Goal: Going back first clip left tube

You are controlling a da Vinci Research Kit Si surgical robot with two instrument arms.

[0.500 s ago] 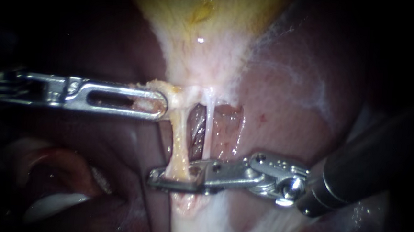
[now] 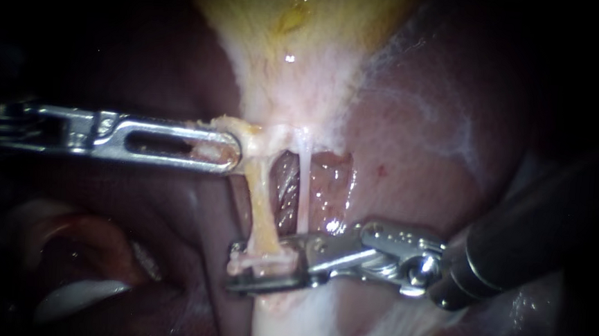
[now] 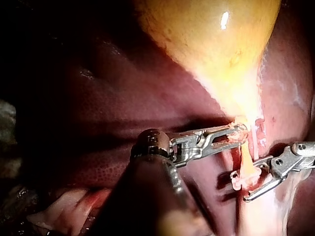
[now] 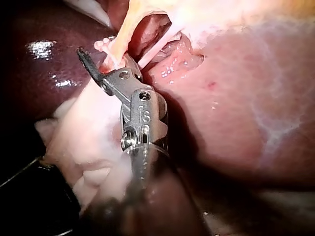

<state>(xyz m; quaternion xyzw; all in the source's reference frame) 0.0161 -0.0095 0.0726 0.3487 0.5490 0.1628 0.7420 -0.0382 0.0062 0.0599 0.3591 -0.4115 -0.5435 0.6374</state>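
Note:
The left tube (image 2: 262,207), thick and tan, runs down from the gallbladder (image 2: 294,22); the thin pale right tube (image 2: 303,189) runs beside it. A whitish clip (image 2: 262,261) sits across the lower end of the left tube. My right instrument (image 2: 234,267) has its jaws open, one above and one below the clip; the gap also shows in the left wrist view (image 3: 248,179) and the right wrist view (image 4: 101,54). My left instrument (image 2: 228,150) is shut on the tissue at the top of the left tube, pulling it leftward (image 3: 236,133).
Dark red liver (image 2: 418,161) lies on both sides of the tubes, with an opened pocket (image 2: 326,183) behind them. Pale fatty tissue (image 2: 290,327) spreads below the clip. The right instrument's dark shaft (image 2: 531,238) crosses the lower right.
My right instrument's jaws have parted and shifted slightly down and right, uncovering a whitish clip across the left tube. My left instrument has kept its hold.

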